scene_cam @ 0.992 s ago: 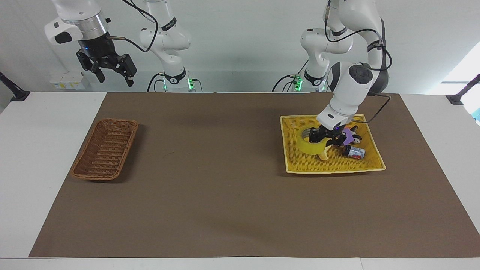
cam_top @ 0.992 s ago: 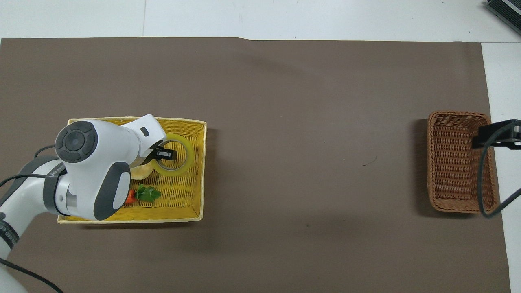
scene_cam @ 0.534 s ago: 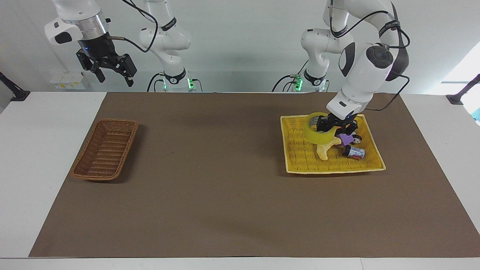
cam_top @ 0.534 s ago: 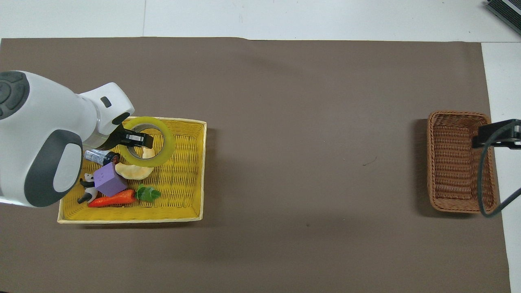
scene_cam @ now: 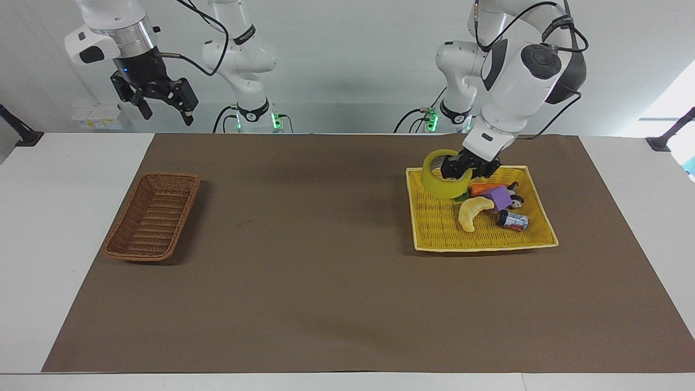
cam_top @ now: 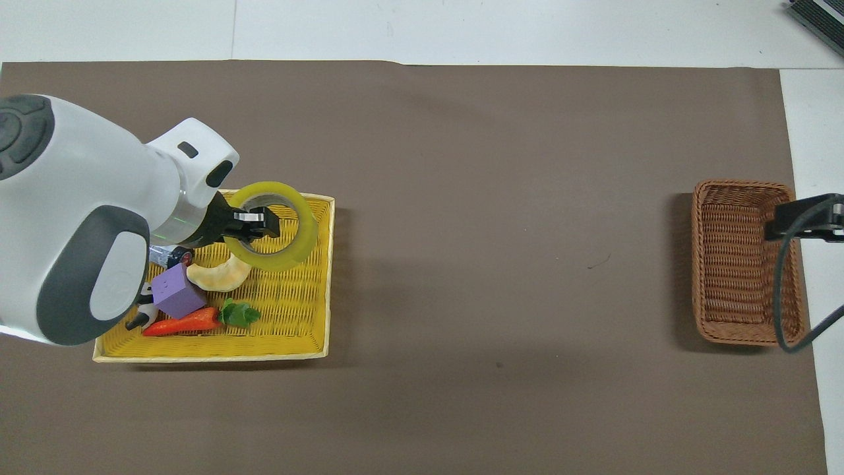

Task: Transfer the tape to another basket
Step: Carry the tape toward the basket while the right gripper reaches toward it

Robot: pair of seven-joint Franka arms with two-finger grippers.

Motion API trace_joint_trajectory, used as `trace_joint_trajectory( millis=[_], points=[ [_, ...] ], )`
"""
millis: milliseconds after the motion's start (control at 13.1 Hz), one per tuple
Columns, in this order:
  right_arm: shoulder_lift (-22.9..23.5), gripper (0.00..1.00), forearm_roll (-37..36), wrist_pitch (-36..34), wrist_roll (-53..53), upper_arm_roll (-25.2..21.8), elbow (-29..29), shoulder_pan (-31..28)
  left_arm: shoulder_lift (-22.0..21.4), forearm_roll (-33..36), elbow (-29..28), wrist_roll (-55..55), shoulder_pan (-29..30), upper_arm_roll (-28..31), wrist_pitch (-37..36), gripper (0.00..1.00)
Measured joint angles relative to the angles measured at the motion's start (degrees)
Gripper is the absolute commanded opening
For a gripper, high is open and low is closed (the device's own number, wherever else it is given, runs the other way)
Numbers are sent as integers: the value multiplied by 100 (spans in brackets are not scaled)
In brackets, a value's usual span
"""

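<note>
Pinching the tape [scene_cam: 444, 182] by its wall above the yellow basket [scene_cam: 434, 228], the left gripper [scene_cam: 459, 169] risks letting it slip.

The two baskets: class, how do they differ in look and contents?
The yellow basket is wide, flat and bright; the brown basket is narrow, dark and has sloped sides. The yellow basket holds toys; nothing shows in the brown basket. The yellow one sits toward the left arm's end of the table, the brown toward the right's. Both are woven.
</note>
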Motion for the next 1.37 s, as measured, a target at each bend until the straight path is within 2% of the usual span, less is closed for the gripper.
trace_joint_trajectory(
  millis=[229, 381, 686, 915, 1144, 1373],
  points=[
    [0, 100, 0, 0, 0, 0, 0, 0, -3, -205, 7, -521, -599, -23, 2, 0],
    [0, 100, 0, 0, 0, 0, 0, 0, -7, -683, 36, -724, -941, -63, 67, 0],
    [0, 100, 0, -71, 0, -5, 0, -13, -13, -1231, 66, -897, -1047, -522, 383, 0],
    [0, 100, 50, -228, 0, 28, 15, -11, -17, -1504, 68, -1147, -1091, -845, 995, 0],
    [16, 100, 691, -168, -14, 87, -47, 26, -3, -1606, 61, -1394, -1393, -892, 1502, 0],
    [56, 100, 1319, 151, -120, 290, -263, 37, 116, -2294, 19, -1425, -1625, -899, 1977, 0]
  ],
)
